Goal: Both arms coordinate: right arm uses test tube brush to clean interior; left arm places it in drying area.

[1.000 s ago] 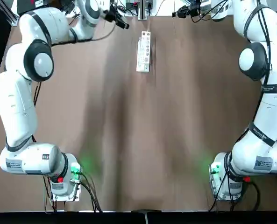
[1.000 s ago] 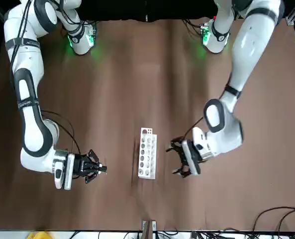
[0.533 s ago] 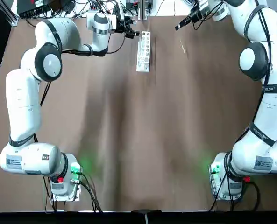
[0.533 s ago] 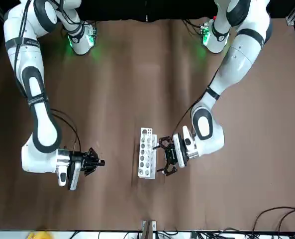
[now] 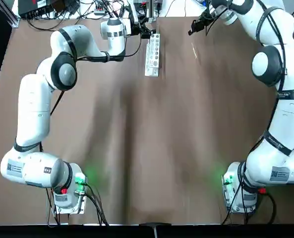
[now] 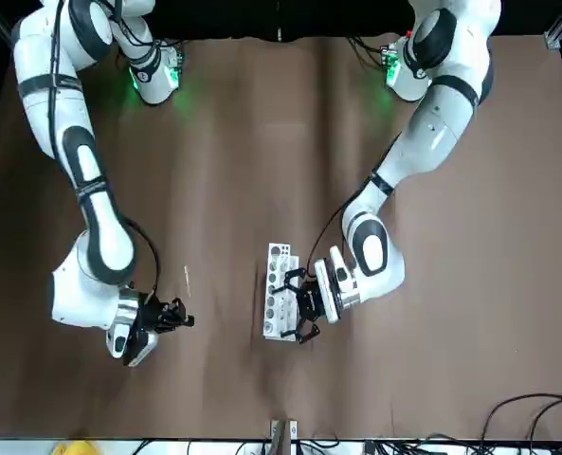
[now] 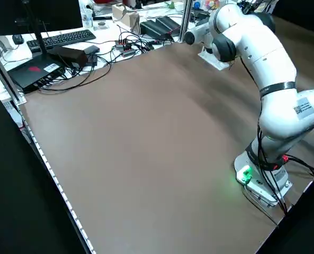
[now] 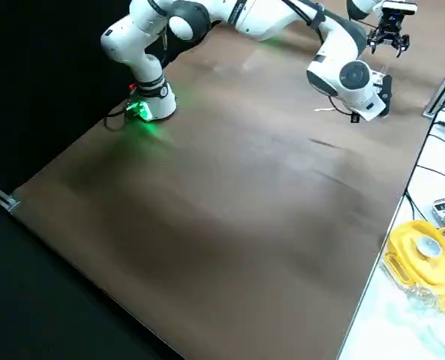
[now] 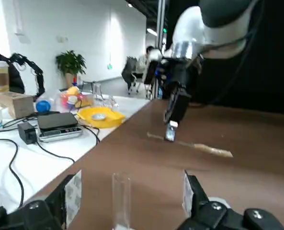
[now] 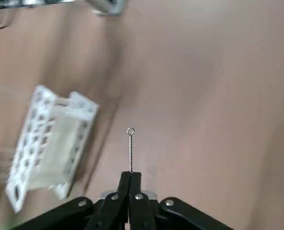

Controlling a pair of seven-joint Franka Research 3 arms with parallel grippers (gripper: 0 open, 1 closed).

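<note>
Your right gripper's [image 10: 130, 176] fingers are pressed together on the brush [image 10: 130, 148], holding it at 1 o'clock. Your left gripper's [image 9: 130, 191] fingers stand apart, a tube [image 9: 121, 199] between them, at the rack [image 5: 152, 54], 12 o'clock. Scrubbing and drying are both still to do.

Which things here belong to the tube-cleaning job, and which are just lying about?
Job:
- test tube brush, held in the right gripper
- white rack
- clear test tube
- left gripper, open at the rack
- right gripper, holding the brush

Lying about, off the table:
- keyboard
- cables
- yellow container
</note>
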